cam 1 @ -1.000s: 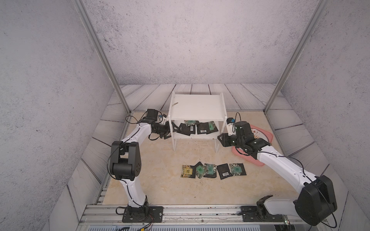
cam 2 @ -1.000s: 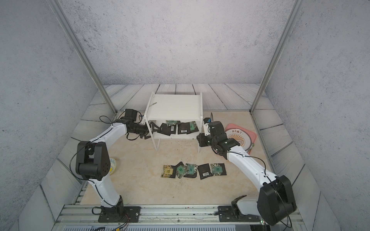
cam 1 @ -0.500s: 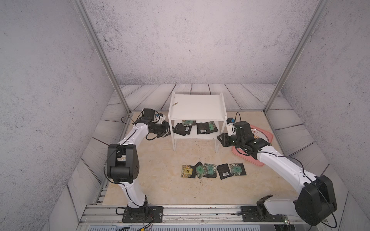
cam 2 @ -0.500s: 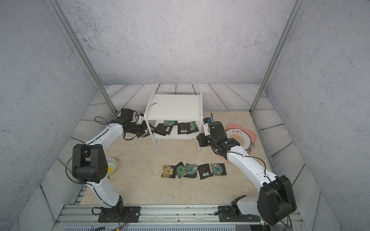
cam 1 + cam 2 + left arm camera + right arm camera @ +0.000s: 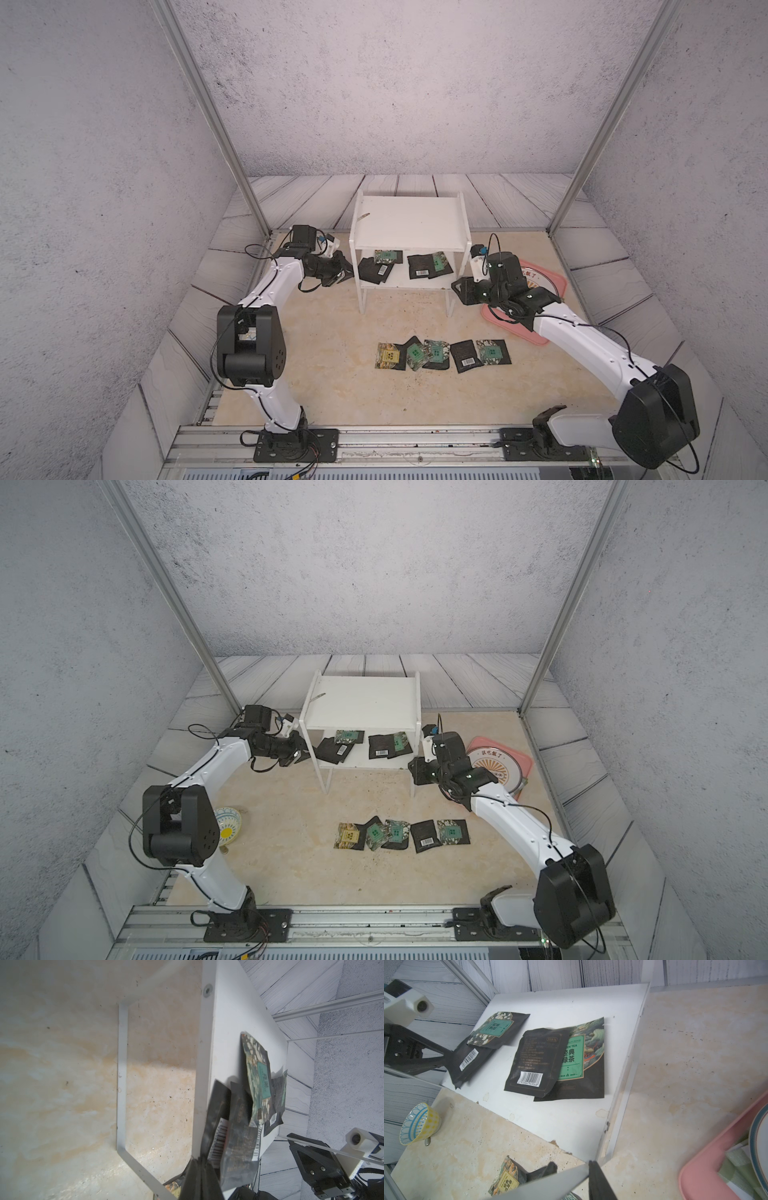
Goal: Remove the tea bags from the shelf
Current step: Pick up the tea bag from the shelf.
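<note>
Whereas the left gripper [image 5: 447, 1057] reached open into the shelf [image 5: 409, 222] a second ago, it is now drawn back to the rack's left side, its jaws closed on the corner of a barcode-side tea bag [image 5: 467, 1061] at the lower board's edge. Other sachets [image 5: 428, 266] are left on that board. The right gripper [image 5: 459, 291] is held unmoved beside the shelf's right leg; it is part open, and whether it grips anything cannot be told.

Black tea bags [image 5: 423, 266] with green floral-printed labels or white barcodes lie on the plain white shelf [image 5: 409, 222] and the beige marbled tabletop [image 5: 332, 332], with a pink tray [image 5: 534, 336] at right and a yellow-and-blue patterned bowl [image 5: 227, 831] at left.
</note>
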Available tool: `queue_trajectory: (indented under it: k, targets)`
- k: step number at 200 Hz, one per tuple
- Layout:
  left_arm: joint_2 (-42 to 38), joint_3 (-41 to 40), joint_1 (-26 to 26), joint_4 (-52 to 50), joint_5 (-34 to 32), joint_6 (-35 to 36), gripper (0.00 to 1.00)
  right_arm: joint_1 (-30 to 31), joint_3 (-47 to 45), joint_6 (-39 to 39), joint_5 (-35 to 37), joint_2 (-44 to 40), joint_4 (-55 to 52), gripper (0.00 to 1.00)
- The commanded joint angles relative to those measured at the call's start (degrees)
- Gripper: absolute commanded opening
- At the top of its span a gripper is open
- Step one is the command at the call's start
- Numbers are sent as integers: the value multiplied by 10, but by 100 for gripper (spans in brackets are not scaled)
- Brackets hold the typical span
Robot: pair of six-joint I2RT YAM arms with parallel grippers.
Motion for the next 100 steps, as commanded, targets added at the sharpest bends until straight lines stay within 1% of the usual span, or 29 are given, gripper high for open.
queue_trajectory:
  k: [1, 4, 59, 100]
  targets:
    - [-20, -4, -1, -17, 6, 1, 1, 3, 1, 2, -18, 10, 9, 30]
    - [-21, -2, 0, -17, 6, 1, 0, 3, 1, 2, -18, 10, 9, 30]
    - [-43, 22, 4, -2, 18, -23, 0, 3, 4, -2, -18, 10, 4, 30]
    - [-60, 40, 10, -3, 4, -32, 0, 3, 5, -2, -18, 7, 4, 30]
